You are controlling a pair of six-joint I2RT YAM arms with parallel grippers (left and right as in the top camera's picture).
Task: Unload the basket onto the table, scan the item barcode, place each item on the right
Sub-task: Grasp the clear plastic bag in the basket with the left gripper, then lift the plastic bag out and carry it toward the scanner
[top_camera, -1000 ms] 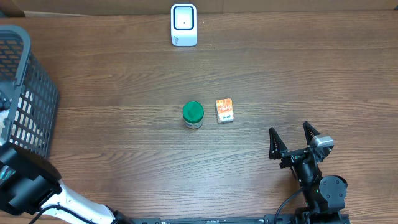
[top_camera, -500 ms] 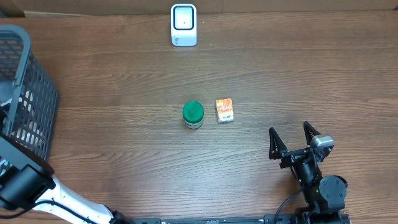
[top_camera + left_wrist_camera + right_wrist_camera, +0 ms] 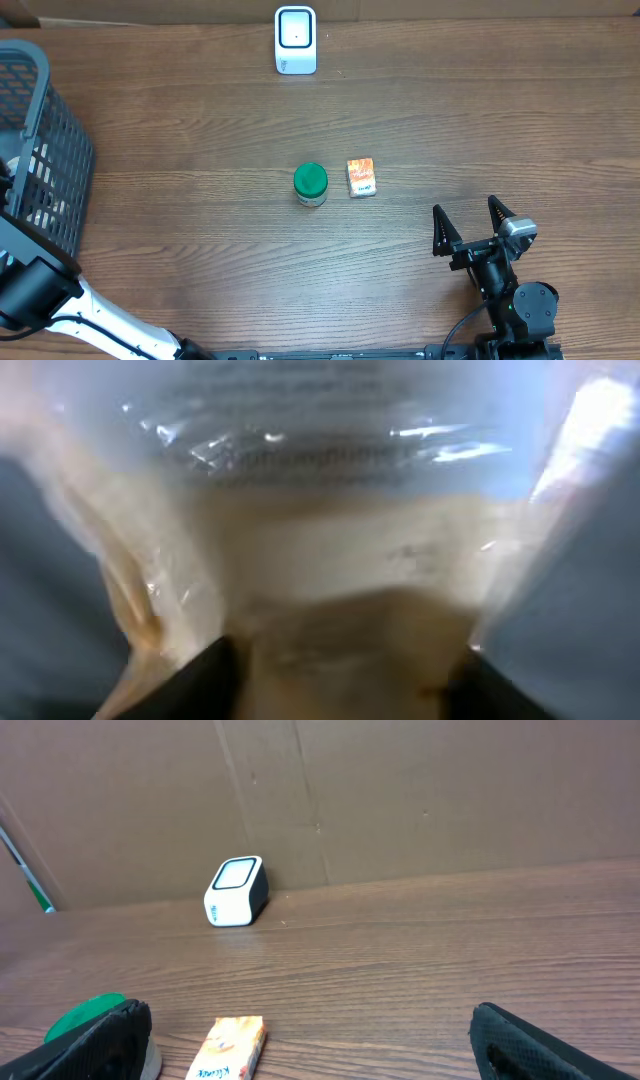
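In the left wrist view a clear plastic packet with pale beige contents fills the frame. My left gripper is closing on it, and both dark fingers touch its sides. In the overhead view this gripper is hidden inside the grey mesh basket at the left edge. The white barcode scanner stands at the table's far side. My right gripper rests open and empty at the near right.
A green-lidded jar and a small orange box sit side by side mid-table, in front of the right gripper. A brown cardboard wall stands behind the scanner.
The left arm has shifted a little at the basket's near edge. The right arm, jar, box and scanner have not moved.
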